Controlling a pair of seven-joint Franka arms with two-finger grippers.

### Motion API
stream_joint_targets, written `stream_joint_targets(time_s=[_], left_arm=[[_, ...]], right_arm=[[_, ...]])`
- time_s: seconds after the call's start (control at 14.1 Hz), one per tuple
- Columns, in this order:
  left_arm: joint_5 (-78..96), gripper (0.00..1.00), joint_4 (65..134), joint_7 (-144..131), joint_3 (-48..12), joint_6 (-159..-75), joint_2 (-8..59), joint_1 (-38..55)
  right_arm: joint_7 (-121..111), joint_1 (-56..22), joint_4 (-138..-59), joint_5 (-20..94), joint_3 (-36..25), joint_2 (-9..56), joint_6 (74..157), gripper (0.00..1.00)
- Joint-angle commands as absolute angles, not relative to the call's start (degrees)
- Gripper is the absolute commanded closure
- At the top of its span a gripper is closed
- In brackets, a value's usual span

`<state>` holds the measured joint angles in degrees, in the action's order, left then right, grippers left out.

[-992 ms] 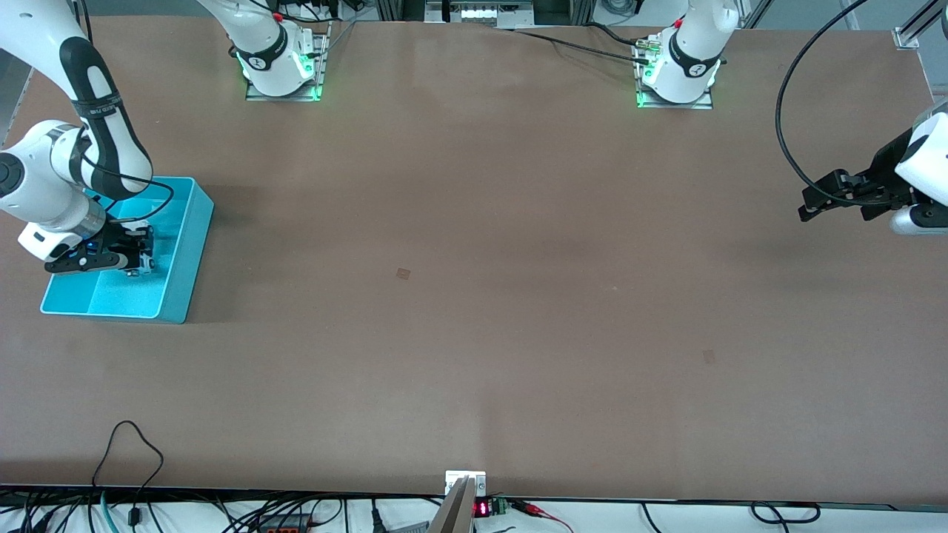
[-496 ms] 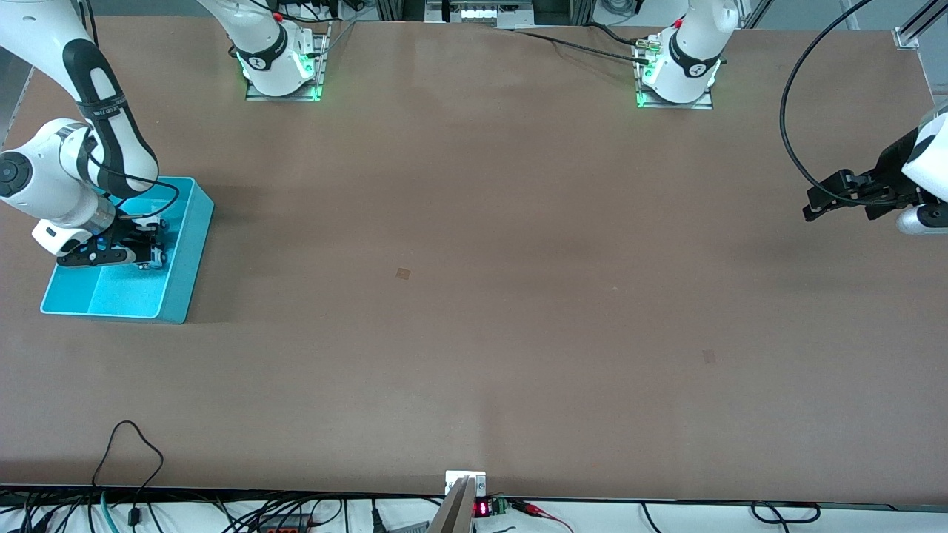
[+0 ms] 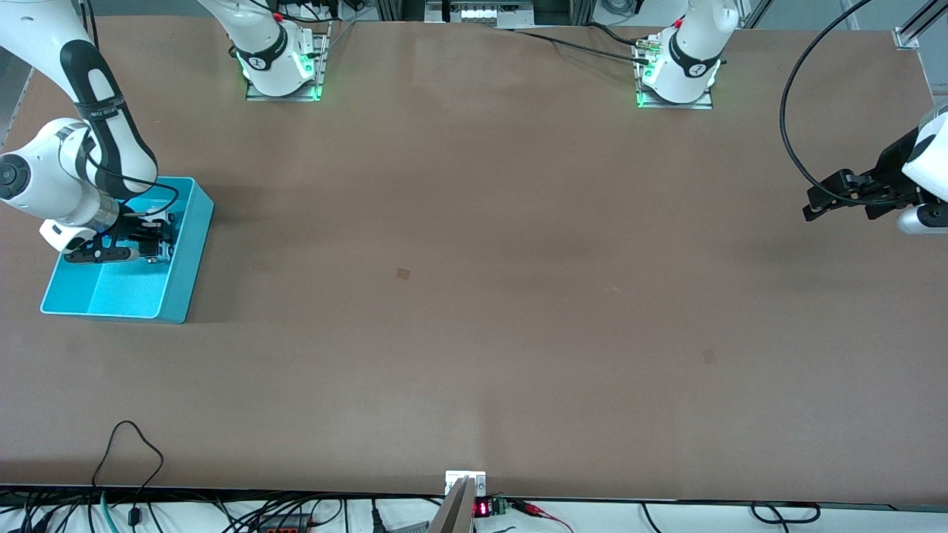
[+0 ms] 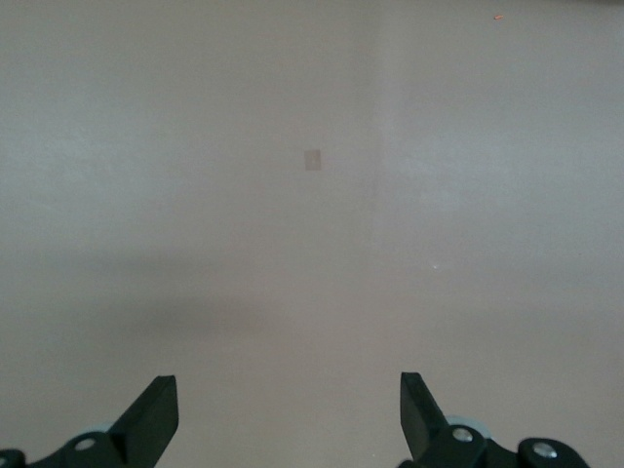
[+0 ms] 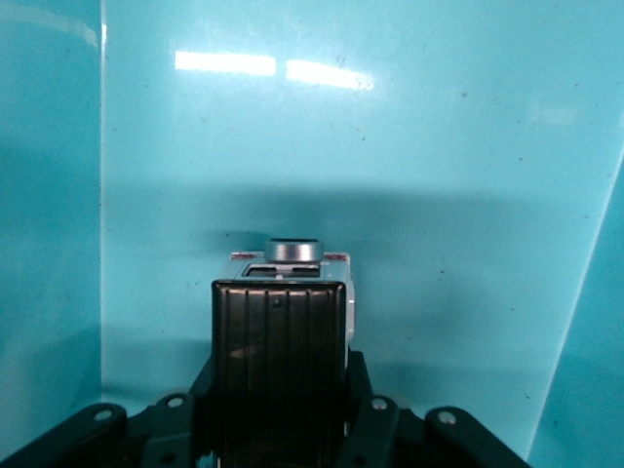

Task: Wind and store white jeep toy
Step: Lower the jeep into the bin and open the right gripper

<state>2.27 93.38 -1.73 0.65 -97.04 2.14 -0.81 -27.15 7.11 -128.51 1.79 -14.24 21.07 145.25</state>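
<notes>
My right gripper (image 3: 158, 249) hangs low inside the cyan bin (image 3: 187, 248) at the right arm's end of the table. It is shut on the white jeep toy (image 3: 164, 252). In the right wrist view the toy (image 5: 281, 331) shows its black ribbed roof and a round silver knob at its tip. My fingers (image 5: 363, 395) press its sides over the bin's floor (image 5: 448, 185). My left gripper (image 3: 815, 208) hovers over bare table at the left arm's end. In its own wrist view that gripper (image 4: 290, 414) is open with nothing between the fingers.
The bin has no divider, just one open compartment with the toy inside. Two small dark marks (image 3: 402, 273) (image 3: 709, 356) lie on the brown tabletop. Cables (image 3: 126, 451) run along the table's edge nearest the front camera.
My right gripper has carried the toy a little toward the table's middle and away from the front camera, still within the bin. The left gripper has barely shifted.
</notes>
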Motion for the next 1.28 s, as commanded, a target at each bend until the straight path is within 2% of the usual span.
stream_joint_targets(time_s=[0.0, 0.21, 0.35, 0.78, 1.06, 1.21], left_arm=[[2.2, 0.0, 94.0, -1.6, 0.5, -96.5, 1.1, -1.1], [2.2, 0.0, 94.0, -1.6, 0.4, -96.6, 1.0, -1.1], [2.4, 0.0, 94.0, -1.6, 0.5, -96.6, 1.1, -1.1], [2.4, 0.0, 94.0, -1.5, 0.5, -96.7, 1.1, -1.1], [2.4, 0.0, 94.0, -1.6, 0.5, -96.7, 1.1, -1.1], [2.4, 0.0, 94.0, -1.6, 0.5, -96.7, 1.1, -1.1]], right_arm=[[-27.4, 7.6, -129.1, 2.7, -13.8, 20.0, 144.7, 0.88], [-27.7, 7.6, -128.8, 2.7, -13.8, 20.7, 144.8, 0.54], [-27.7, 7.6, -128.5, 2.7, -13.8, 20.8, 144.8, 0.36], [-27.7, 7.5, -127.5, 2.7, -13.8, 20.9, 144.8, 0.0], [-27.8, 7.4, -125.6, 2.6, -13.8, 20.7, 144.4, 0.0], [-28.5, 7.1, -122.6, 2.5, -13.7, 19.8, 140.3, 0.0]])
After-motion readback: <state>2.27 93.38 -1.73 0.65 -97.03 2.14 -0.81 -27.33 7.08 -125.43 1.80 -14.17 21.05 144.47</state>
